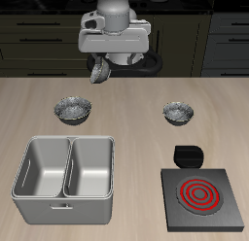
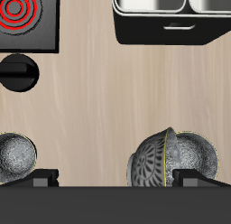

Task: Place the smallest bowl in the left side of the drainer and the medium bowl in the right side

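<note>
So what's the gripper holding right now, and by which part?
A speckled metal bowl, up off the table and tipped on edge, caught at its rim on one finger of the open gripper.

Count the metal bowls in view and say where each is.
3. The first bowl hangs tilted in the gripper; the second bowl sits behind the drainer; the third bowl sits behind the stove. None seems hidden.

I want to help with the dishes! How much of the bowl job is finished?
Nothing is finished yet: both sides of the drainer are empty. One finger holds a tilted bowl up in the air, and I can't tell its size. A wider bowl and a narrower bowl sit on the table. Left to do: put two bowls in the drainer.
</note>
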